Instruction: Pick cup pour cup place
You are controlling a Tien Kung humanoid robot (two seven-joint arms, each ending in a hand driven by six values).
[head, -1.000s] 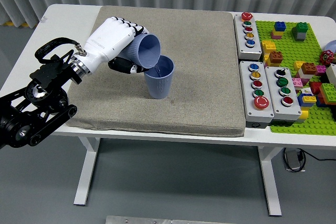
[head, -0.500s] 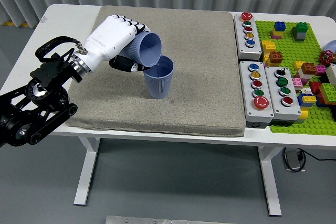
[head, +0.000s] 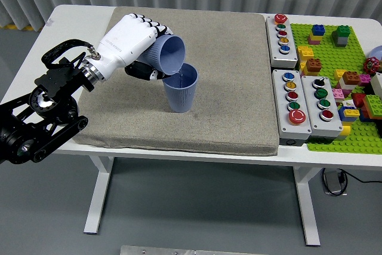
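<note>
I have the left hand [head: 128, 43] with fingers wrapped around the blue ribbed plastic cup [head: 165, 56], tipped so its mouth overhangs the upright matching cup [head: 181, 89] mid-mat [head: 239, 106], evidently for pouring.

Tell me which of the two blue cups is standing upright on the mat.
The lower cup, free on the mat; the other cup is tilted in the left hand.

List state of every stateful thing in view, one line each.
Left hand: shut on tilted cup.
Tilted cup: held on its side, mouth over standing cup's rim.
Standing cup: upright on mat, ungrasped.
Button boxes: untouched.
Right hand: not in view.
</note>
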